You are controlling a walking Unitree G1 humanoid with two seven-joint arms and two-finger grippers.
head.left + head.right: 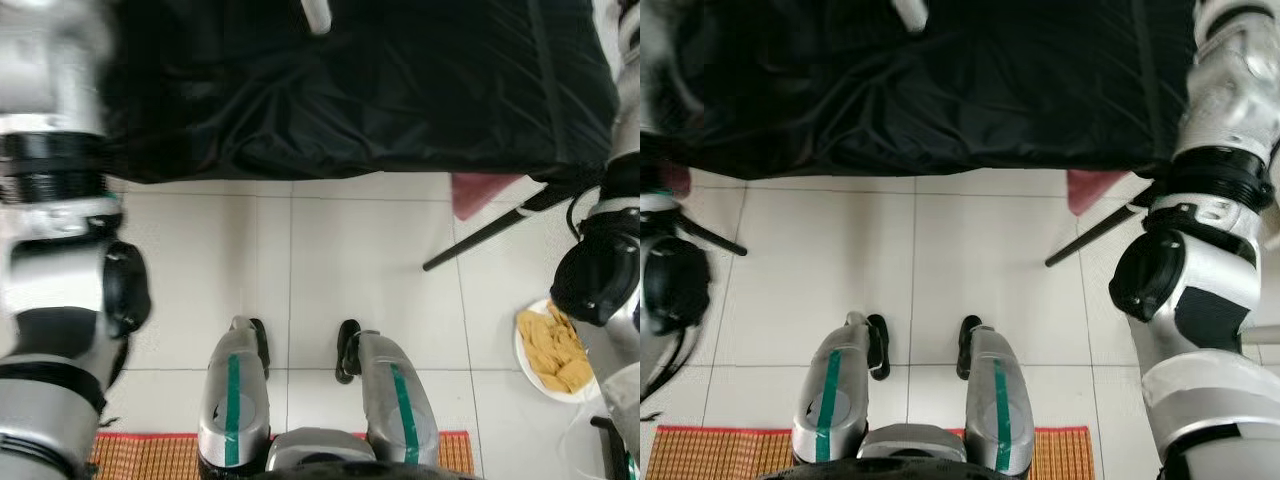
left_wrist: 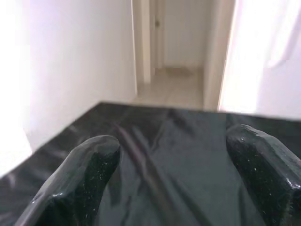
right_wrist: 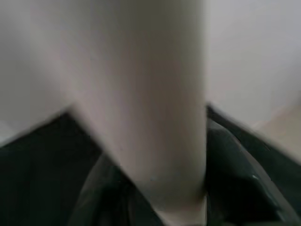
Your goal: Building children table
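A black cloth (image 1: 360,90) covers the table straight ahead of me. The rounded end of a white table leg (image 1: 318,15) shows over the cloth at the far edge. In the right wrist view the white table leg (image 3: 150,108) stands blurred and very close, with dark fingers pressed on both sides, so my right gripper (image 3: 160,193) looks shut on it. My left gripper (image 2: 174,146) hovers open just above the cloth, with nothing between its fingers (image 2: 89,165). Both arms are raised at the sides of the head views.
A thin black strut (image 1: 480,240) slants to the white tile floor at the right, beside a pink object (image 1: 480,190). A white plate of yellow crisps (image 1: 550,350) lies on the floor near my right foot. An orange woven mat (image 1: 140,455) lies behind my feet. A hallway (image 2: 176,80) opens beyond the table.
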